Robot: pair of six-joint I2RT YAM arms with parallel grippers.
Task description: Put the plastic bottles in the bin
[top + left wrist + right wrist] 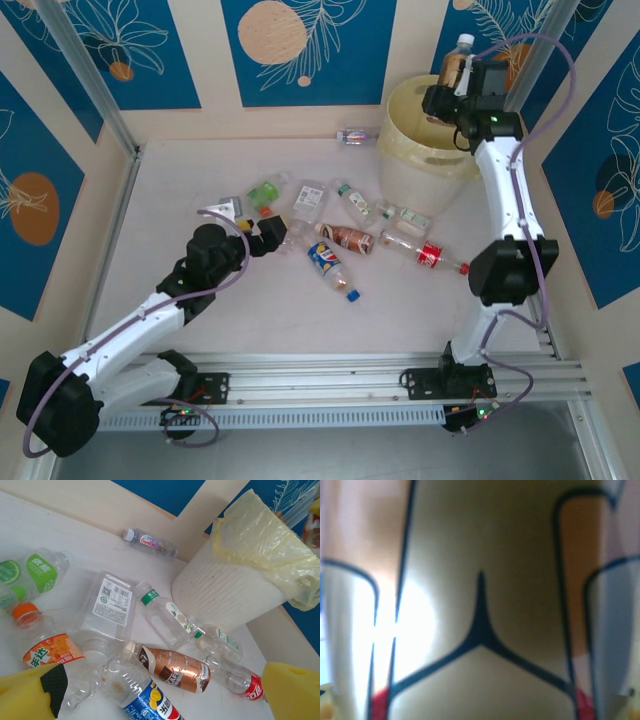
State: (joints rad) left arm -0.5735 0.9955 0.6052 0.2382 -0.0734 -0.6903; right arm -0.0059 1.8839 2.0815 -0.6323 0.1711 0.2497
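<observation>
My right gripper [452,92] is raised over the bin [418,150] and shut on a brown-labelled, white-capped bottle [458,60], whose blurred label [480,630] is pressed up against the right wrist camera. Several bottles lie on the table: green-labelled [265,190], clear flat [308,198], brown cafe [350,238], blue Pepsi [328,260], red cola [432,255]. My left gripper [266,236] stands open high over them. Its yellow pads [30,695] flank the Pepsi bottle [150,702], with the orange-capped bottle [45,647] and the cafe bottle [175,667] just ahead.
One small bottle [355,136] lies by the back wall, left of the bin [230,590]. The bin has a yellow bag liner [260,535] over its rim. Blue and beige walls close in the table on three sides.
</observation>
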